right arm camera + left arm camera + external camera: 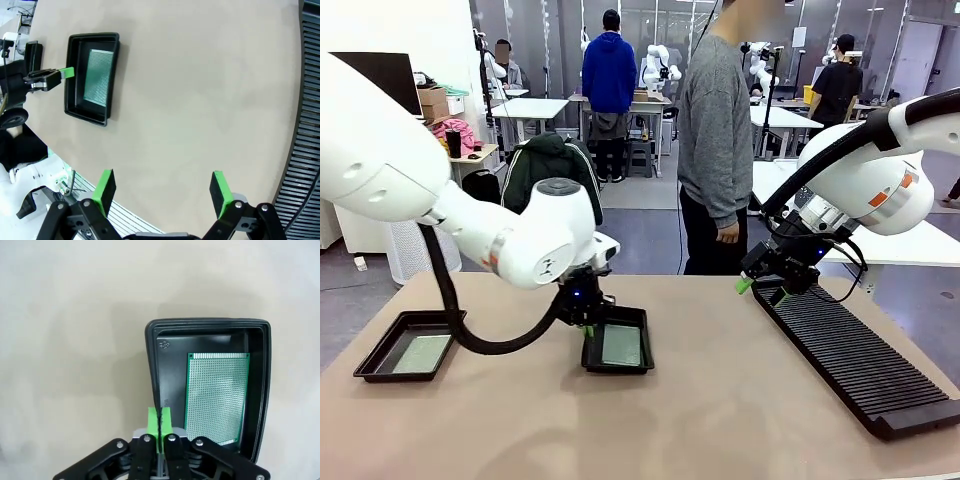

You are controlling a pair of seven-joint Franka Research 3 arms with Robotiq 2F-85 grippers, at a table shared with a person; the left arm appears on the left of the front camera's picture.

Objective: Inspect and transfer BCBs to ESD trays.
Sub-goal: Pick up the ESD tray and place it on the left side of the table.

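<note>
**Inspector:** Now, report your near hand first.

**Robot:** My left gripper (160,422) has its green pads pressed together on the rim of the nearer ESD tray (152,370), pinching the side wall. One BCB (217,397) lies flat inside that tray, square to the walls, close to the side opposite my pinch.

**Inspector:** What does the step call for?

**Robot:** I judge it is shifting or squaring the tray. Best done low and slow, sliding it along the table (720,400), since a tilt could send the board against the wall or over the rim. A pinch on one thin rim can twist, so I would pull straight and avoid turning.

**Inspector:** Your other hand?

**Robot:** My right gripper (162,187) hangs with its jaws wide apart, nothing between them, above bare table beside the ribbed rack (860,365). It is well apart from the tray and should stay out of the way.

**Inspector:** Farther off?

**Robot:** The second ESD tray (380,355) sits toward my left, well apart, with its own BCB (422,353) lying flat. A person (715,130) stands beyond the far edge.
</note>
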